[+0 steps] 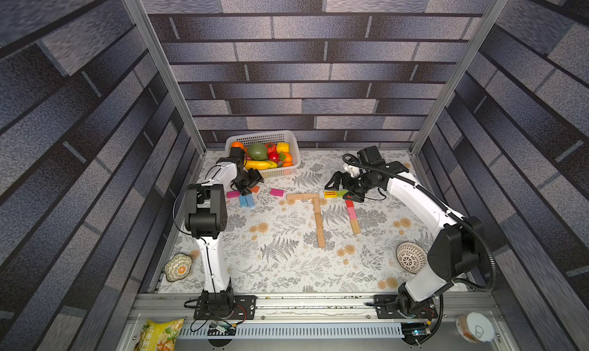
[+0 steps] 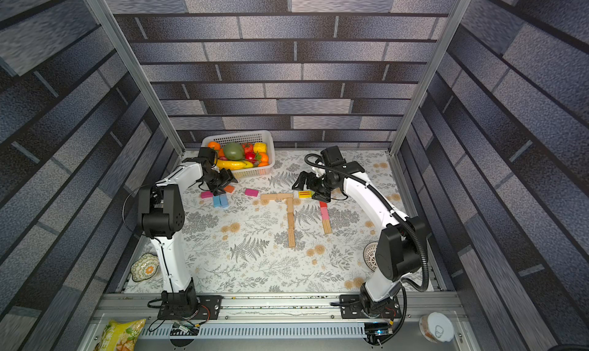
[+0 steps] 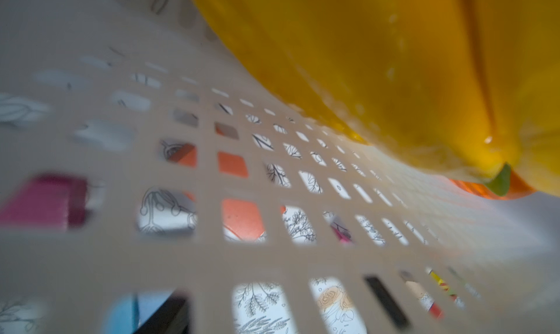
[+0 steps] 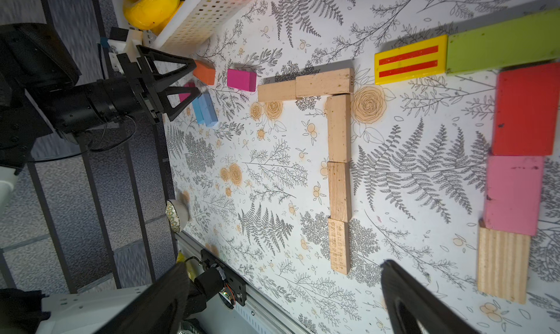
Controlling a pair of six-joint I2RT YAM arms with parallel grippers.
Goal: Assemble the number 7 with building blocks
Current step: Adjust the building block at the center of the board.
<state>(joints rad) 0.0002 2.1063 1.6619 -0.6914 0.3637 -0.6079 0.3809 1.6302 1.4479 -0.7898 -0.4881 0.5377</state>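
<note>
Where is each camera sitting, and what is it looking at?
Top views: high at the front, looking down on the table; the left arm and right arm show.
Left wrist: close against the basket, peeking through its holes; no claw clearly shows.
Right wrist: low over the table, facing the tan 7; its right claw and the left claw show.
Shared: the orange block shows in both wrist views.

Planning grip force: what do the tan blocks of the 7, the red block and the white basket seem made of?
Tan rectangular blocks: unpainted wood, grain showing. Red rectangular block: probably painted wood, matte, small dark chips. White perforated basket: moulded plastic, apparently, smooth.
</note>
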